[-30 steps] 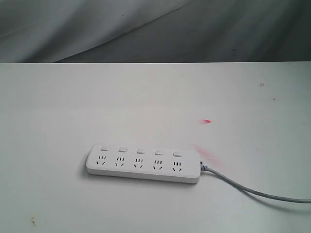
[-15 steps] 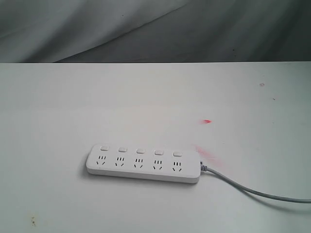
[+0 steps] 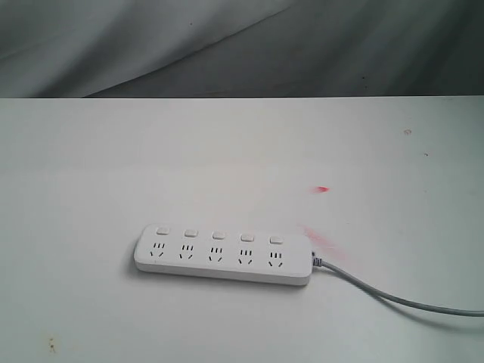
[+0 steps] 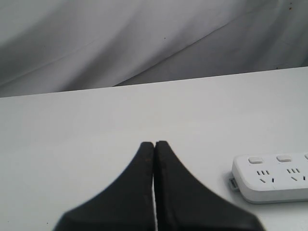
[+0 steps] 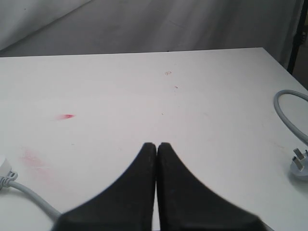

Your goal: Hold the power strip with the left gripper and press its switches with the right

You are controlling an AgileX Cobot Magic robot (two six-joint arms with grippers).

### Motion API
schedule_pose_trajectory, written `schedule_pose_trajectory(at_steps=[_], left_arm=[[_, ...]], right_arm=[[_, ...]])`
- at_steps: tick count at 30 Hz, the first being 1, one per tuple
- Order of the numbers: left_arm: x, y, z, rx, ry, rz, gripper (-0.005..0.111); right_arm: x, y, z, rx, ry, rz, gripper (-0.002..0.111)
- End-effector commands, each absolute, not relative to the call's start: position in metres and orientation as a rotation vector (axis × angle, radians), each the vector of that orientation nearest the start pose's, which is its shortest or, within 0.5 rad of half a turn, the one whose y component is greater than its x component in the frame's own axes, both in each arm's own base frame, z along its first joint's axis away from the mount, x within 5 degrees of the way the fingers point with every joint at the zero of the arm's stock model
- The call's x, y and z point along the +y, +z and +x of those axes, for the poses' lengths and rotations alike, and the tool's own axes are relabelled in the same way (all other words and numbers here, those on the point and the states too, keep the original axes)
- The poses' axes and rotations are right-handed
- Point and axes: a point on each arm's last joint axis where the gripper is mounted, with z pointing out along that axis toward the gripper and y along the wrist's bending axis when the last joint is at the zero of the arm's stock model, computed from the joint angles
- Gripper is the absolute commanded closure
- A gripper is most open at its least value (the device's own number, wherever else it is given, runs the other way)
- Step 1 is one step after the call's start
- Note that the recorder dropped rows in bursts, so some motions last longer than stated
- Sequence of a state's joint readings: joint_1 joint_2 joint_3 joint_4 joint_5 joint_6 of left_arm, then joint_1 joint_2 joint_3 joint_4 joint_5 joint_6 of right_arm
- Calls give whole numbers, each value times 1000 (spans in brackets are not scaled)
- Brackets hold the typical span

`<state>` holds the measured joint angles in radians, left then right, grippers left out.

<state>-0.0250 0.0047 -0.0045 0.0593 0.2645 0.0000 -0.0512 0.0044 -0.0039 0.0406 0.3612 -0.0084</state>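
Both claws clenched on nothing; the hold is not yet begun.
The left gripper [image 4: 154, 144] and right gripper [image 5: 157, 144] have tips pressed together, empty. The power strip [image 3: 223, 257] lies flat, lower centre of the exterior view, untouched. Next, I judge, the left must open and pin the strip before any of the switches [image 3: 218, 235] are pressed.

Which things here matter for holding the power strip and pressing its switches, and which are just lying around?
For the job: power strip, switches, left gripper, right gripper.
Lying about: loose plug, red smudges on table, grey cloth behind.
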Motion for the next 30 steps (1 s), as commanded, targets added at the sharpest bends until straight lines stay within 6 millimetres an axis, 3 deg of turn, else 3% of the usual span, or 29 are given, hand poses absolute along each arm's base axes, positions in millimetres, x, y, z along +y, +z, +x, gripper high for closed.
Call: schedule_pose_trajectory(at_steps=[1, 12, 23, 30], left_arm=[[0, 189, 55, 1748, 34, 55, 107], [0, 202, 56, 1633, 67, 86, 107], [0, 265, 43, 1475, -27, -13, 107], [1, 299, 57, 1560, -22, -17, 107]], right_arm=[[-2, 182, 53, 1829, -7, 74, 108], [-2, 182, 53, 1829, -7, 74, 108], [-2, 182, 53, 1829, -7, 74, 108], [-2, 182, 53, 1829, -7, 74, 108]])
